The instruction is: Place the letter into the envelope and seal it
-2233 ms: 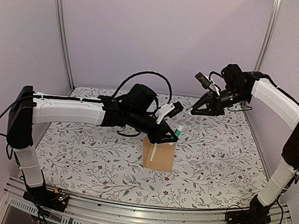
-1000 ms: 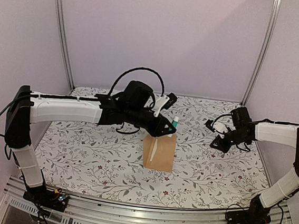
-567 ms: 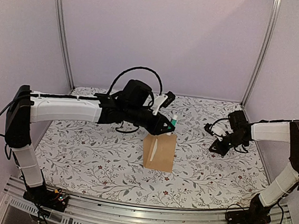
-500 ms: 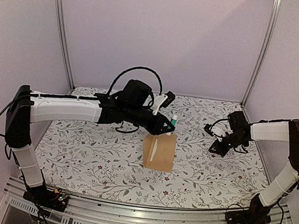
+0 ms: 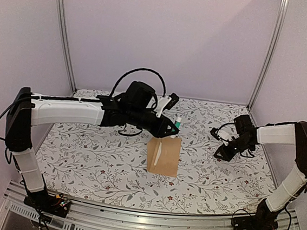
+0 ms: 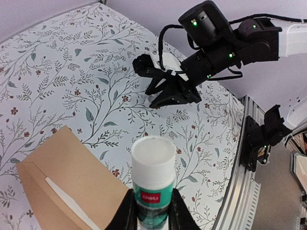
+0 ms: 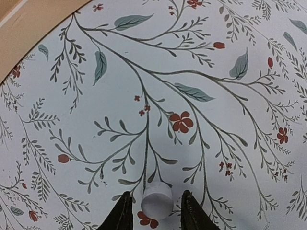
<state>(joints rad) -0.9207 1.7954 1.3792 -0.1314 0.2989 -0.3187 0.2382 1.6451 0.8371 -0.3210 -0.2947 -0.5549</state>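
Note:
The tan envelope (image 5: pixel 164 155) lies flat on the flowered table, also seen at the lower left of the left wrist view (image 6: pixel 62 177). A thin cream strip (image 5: pixel 159 152) runs across its face; I cannot tell whether that is the letter, which otherwise does not show. My left gripper (image 5: pixel 175 129) hovers high above the table, near the envelope's far edge in the top view, shut on a green glue stick (image 6: pixel 153 163) whose white tip points up. My right gripper (image 7: pixel 154 208) is low over the table at the right. It is open, with a small white cap (image 7: pixel 157 200) standing between the fingers and a gap on each side.
The right arm (image 5: pixel 274 135) reaches in from the right wall side, and its gripper (image 6: pixel 168 98) shows in the left wrist view beyond the glue stick. A metal rail (image 5: pixel 148 223) runs along the near table edge. Upright frame posts (image 5: pixel 63 30) stand at the back corners.
My right gripper has opened around the white cap, which now stands free on the table. The left gripper with the glue stick has drawn slightly up and away from the envelope.

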